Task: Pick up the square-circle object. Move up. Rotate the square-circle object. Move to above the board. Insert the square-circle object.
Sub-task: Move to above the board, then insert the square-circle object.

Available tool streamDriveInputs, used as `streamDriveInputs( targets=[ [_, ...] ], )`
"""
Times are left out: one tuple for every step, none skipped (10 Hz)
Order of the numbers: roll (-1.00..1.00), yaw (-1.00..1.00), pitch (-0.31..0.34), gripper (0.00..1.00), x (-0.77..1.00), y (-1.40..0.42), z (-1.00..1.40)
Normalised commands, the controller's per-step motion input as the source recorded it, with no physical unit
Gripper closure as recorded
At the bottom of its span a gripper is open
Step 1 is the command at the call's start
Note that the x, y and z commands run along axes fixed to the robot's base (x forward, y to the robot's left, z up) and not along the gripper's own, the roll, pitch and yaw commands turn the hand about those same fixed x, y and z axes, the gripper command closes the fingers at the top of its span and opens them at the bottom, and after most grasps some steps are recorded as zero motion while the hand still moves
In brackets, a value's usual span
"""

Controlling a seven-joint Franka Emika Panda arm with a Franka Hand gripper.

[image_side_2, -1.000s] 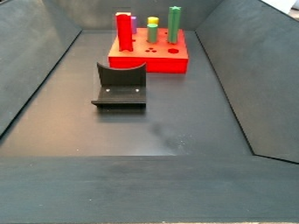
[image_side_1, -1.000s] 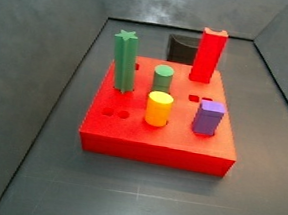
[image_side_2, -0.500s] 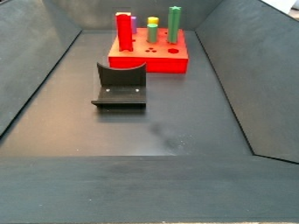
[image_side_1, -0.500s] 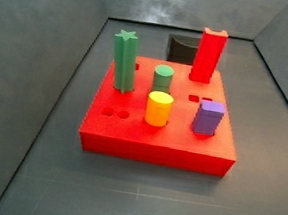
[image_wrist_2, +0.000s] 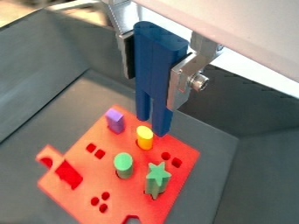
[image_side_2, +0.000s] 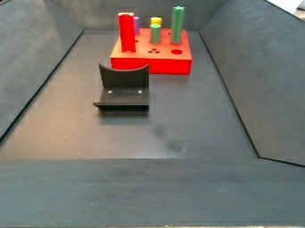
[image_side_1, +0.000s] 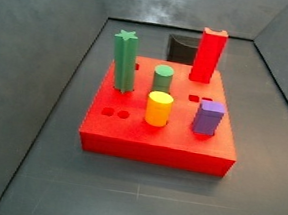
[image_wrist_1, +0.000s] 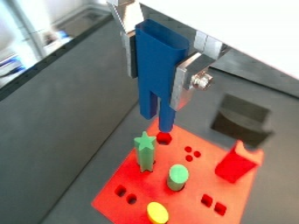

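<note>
Hanging upright between the gripper's plates, the square-circle object (image_wrist_1: 156, 72) shows in both wrist views as a slim dark blue peg with its long axis running down toward the board (image_wrist_1: 222, 179), its lower end well clear of the red slab. The gripper (image_wrist_2: 152, 66) is closed on it, a silver finger (image_wrist_1: 187, 74) pressed against one side and the opposite plate partly visible on the far side. Neither side view shows the arm or the blue peg, so the gripper must sit high above what those cameras cover. Below the peg's tip, in a wrist view, lie the green star peg (image_wrist_1: 145, 150), a green round peg (image_wrist_1: 177, 178) and the tall red block (image_wrist_1: 240, 162); in a wrist view the yellow peg (image_wrist_2: 145, 136) and purple peg (image_wrist_2: 114, 120) sit just past the tip. I judge the peg already stands over the board; the next move turns on lining its lower end with an open hole, and which hole I cannot tell. The fixture (image_side_2: 123, 86) stands apart from the board on the floor.
</note>
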Motion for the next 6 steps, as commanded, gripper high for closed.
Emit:
streamDriveInputs(
  targets=[
    [0.12, 0.81, 0.191, 1.00, 0.08, -0.04, 0.01],
    [0.11, 0.55, 0.174, 1.00, 0.09, -0.04, 0.01],
    [0.11, 0.29, 0.148, 1.00, 0.09, -0.03, 0.01],
    [-0.12, 0.00, 0.000, 1.00, 0.00, 0.00, -0.31],
    [-0.09, 0.00, 0.000, 1.00, -0.07, -0.01, -0.41],
    [-0.06, 0.05, 0.000, 1.00, -0.08, -0.10, -0.48]
  ],
)
